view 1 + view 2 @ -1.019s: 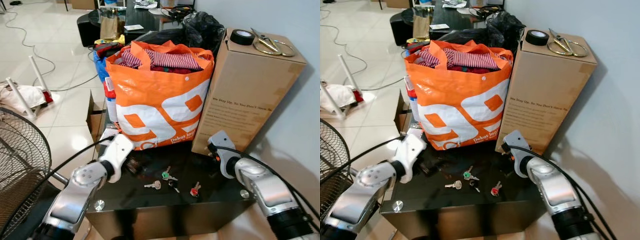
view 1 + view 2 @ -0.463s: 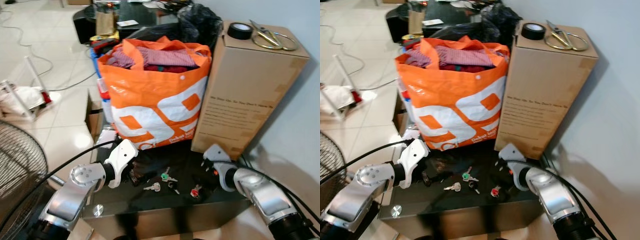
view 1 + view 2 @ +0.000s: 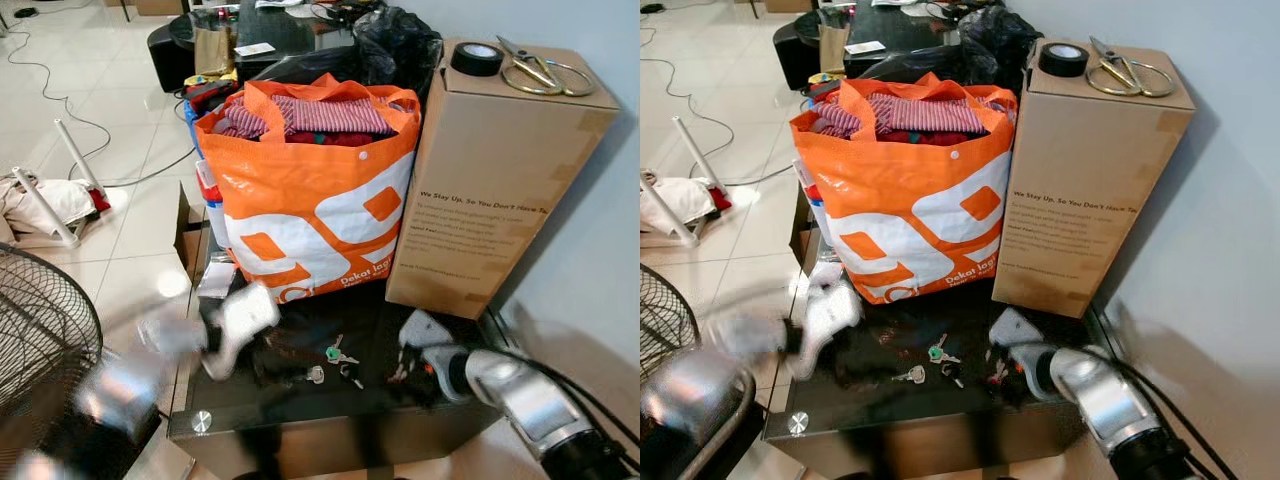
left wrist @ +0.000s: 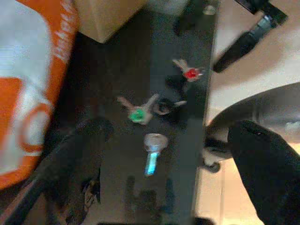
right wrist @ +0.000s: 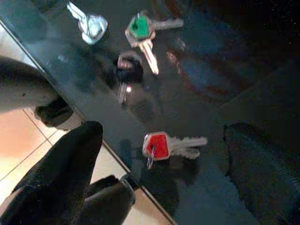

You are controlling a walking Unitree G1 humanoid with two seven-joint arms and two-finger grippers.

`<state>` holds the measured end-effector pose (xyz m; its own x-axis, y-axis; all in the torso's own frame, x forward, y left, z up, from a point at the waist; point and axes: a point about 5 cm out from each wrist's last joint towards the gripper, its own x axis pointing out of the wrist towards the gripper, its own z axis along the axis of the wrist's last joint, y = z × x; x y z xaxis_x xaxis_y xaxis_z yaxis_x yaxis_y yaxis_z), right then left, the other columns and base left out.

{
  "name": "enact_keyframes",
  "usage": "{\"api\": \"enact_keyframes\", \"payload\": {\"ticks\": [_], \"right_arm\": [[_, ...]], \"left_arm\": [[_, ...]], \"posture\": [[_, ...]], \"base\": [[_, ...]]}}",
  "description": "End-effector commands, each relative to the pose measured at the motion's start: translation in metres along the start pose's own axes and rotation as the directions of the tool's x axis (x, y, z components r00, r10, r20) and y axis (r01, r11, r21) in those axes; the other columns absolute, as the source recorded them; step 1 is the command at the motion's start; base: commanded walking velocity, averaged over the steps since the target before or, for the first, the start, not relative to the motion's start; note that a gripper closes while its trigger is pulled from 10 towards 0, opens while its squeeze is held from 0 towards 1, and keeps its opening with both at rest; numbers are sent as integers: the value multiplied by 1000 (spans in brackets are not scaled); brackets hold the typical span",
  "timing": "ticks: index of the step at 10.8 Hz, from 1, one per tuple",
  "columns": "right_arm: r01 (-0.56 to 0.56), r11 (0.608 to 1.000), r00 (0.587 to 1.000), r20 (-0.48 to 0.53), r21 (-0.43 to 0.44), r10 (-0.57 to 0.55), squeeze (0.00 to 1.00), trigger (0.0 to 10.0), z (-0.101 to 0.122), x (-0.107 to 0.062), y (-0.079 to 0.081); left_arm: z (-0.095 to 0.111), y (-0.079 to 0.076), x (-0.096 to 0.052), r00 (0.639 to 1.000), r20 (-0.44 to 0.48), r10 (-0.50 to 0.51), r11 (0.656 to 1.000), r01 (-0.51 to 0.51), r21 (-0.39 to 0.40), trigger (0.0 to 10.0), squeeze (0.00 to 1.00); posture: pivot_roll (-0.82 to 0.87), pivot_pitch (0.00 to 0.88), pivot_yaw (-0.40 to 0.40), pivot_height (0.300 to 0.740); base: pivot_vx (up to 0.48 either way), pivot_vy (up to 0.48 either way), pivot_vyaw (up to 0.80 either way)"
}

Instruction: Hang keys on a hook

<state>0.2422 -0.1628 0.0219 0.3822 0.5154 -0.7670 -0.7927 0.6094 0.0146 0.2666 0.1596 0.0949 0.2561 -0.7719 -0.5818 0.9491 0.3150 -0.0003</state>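
Right pincer [image 5: 159,159] is hovering low over the red key [image 5: 161,144], fingers spread apart either side, lining up a grab. Green key [image 5: 139,27] is lying nearby on the dark surface [image 3: 300,410]. Left pincer [image 4: 164,159], blurred, is also spread apart.

Silver arms, black cables, white wrists, black-fingered right pincer [image 5: 154,173].

Table top [image 3: 300,400] was glossy black. Keys: one red-capped [image 5: 157,144], one green-capped [image 5: 137,26], one black-capped [image 5: 129,71], one plain silver [image 5: 91,23]. Bag [image 3: 315,220] was orange with white print, holding red-and-white striped cloth [image 3: 325,115]. Box [image 3: 490,180] was brown.
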Motion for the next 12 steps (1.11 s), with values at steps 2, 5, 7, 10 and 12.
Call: {"api": "enact_keyframes", "payload": {"ticks": [2, 5, 7, 10, 12], "right_arm": [[34, 999, 998, -52, -31, -35, 0, 10000, -10, 14, -8], [106, 994, 990, -92, -15, -107, 0, 10000, -25, 47, 4], [98, 994, 989, -104, -49, -103, 0, 10000, -13, 72, 25], [72, 997, 996, 53, -18, -71, 0, 9255, 32, 99, 59], [98, 989, 959, 256, 111, -124, 0, 10000, 86, 109, 82]], "left_arm": [[5, 15, -7, 998, -47, -29, 998, 32, 55, 10000, 0], [12, 18, -7, 997, -60, -55, 995, 59, 81, 10000, 0], [13, 16, -5, 992, -68, -103, 989, 109, 95, 10000, 0], [14, 14, -4, 991, -61, -120, 987, 126, 102, 10000, 0], [16, 14, -4, 993, -43, -105, 988, 110, 108, 10000, 0]], "posture": [[-152, 0, 49, 740], [-163, 0, 59, 740], [-165, 0, 59, 740], [-168, 0, 61, 740], [-170, 0, 65, 740]], "base": [[0, 0, 0], [0, 0, 0], [0, 0, 0], [0, 0, 0], [0, 0, 0]]}}
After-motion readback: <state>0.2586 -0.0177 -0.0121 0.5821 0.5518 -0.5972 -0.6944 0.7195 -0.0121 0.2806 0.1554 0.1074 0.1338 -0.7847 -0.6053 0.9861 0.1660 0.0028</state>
